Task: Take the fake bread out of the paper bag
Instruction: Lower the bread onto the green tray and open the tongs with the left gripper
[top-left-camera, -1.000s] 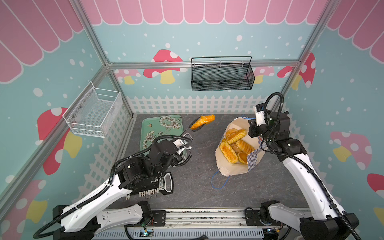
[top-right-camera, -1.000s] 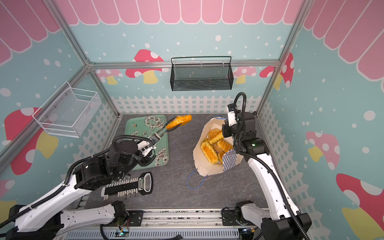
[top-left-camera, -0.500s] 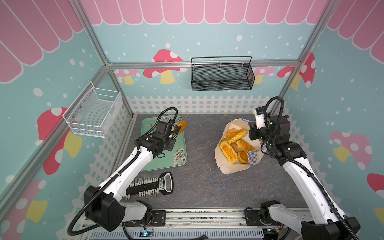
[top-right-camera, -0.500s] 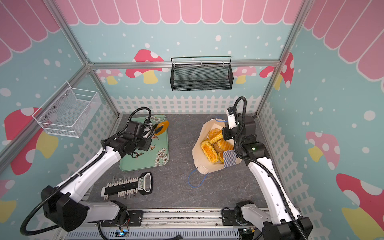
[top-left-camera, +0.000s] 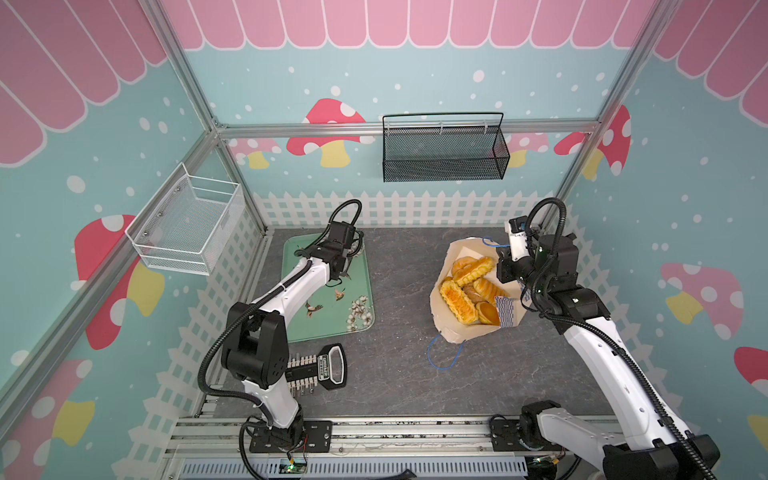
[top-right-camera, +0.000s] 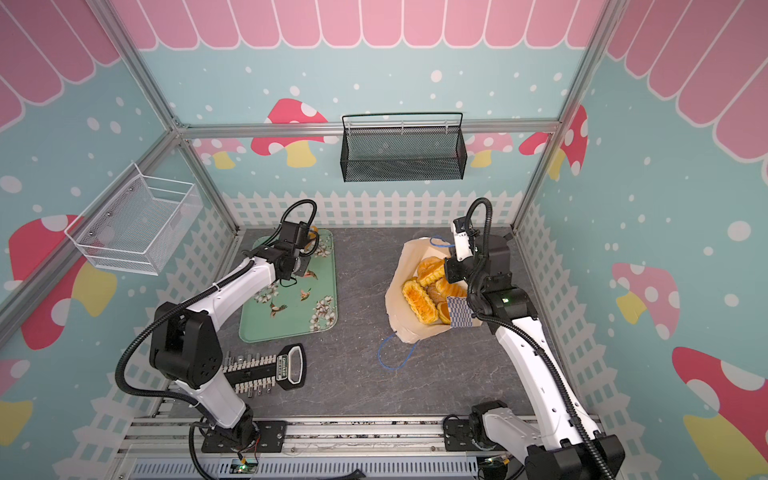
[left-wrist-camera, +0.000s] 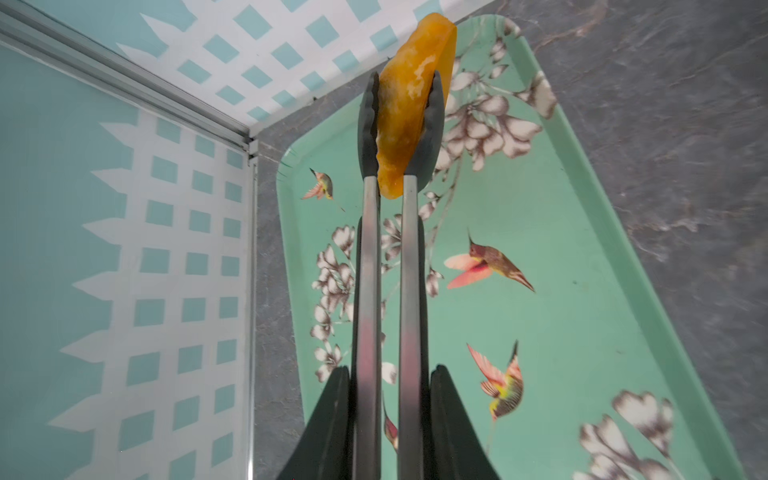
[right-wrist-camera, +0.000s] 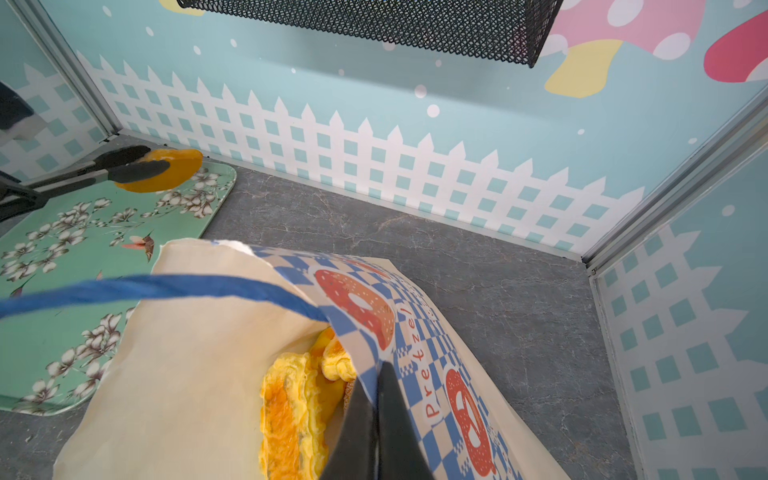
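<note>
Left gripper (left-wrist-camera: 388, 388) clamped on tongs (left-wrist-camera: 370, 270) pinching an orange pastry (left-wrist-camera: 409, 104) over floral tray (left-wrist-camera: 582, 311); right gripper (right-wrist-camera: 376, 399) closed on paper bag (right-wrist-camera: 187, 374) rim.

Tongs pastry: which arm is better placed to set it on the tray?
Left. The left gripper is shut on the tongs, which clamp the pastry over the green tray. The right gripper pinches the paper bag at its rim.

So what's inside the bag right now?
Golden pastries crowd the mouth of the bag: ribbed loaves, a croissant-like piece. Whatever lies beneath them is covered. The right gripper pinches the rim.
</note>
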